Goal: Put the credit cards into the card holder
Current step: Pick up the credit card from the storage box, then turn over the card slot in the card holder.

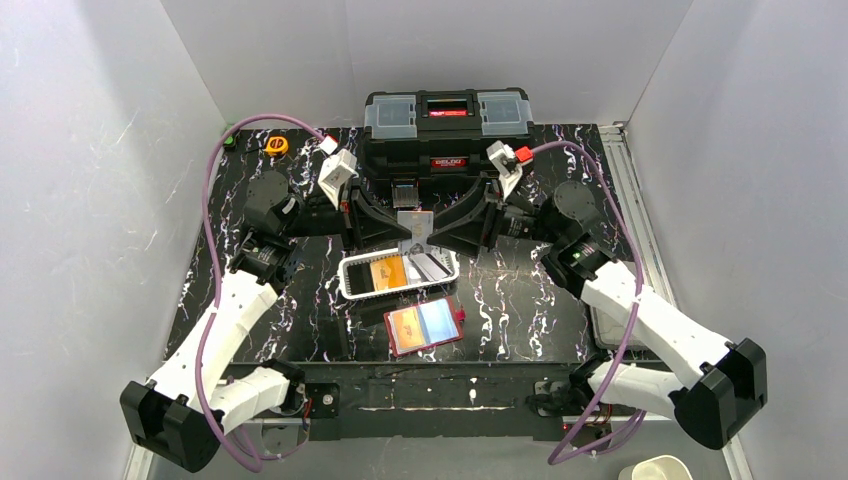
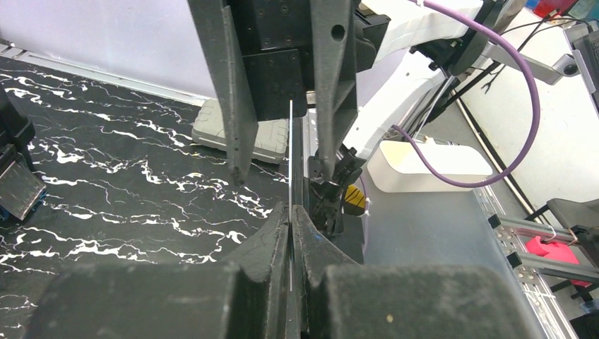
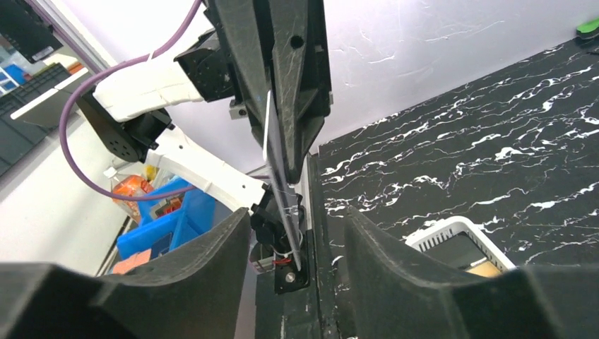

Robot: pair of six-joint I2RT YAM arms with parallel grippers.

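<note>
A pale credit card stands on edge in the air above the white mesh basket. My left gripper is shut on its left end; the left wrist view shows the card edge-on pinched between my left gripper's jaws. My right gripper faces it, and in the right wrist view its jaws stand apart on either side of the card, not touching it. An orange card and a grey card lie in the basket. The red card holder lies open nearer me, with an orange card and a light blue card on it.
A big black toolbox stands right behind the grippers. A yellow tape measure sits at the back left. The basket's corner shows below my right gripper. A white cup is off the table at the front right.
</note>
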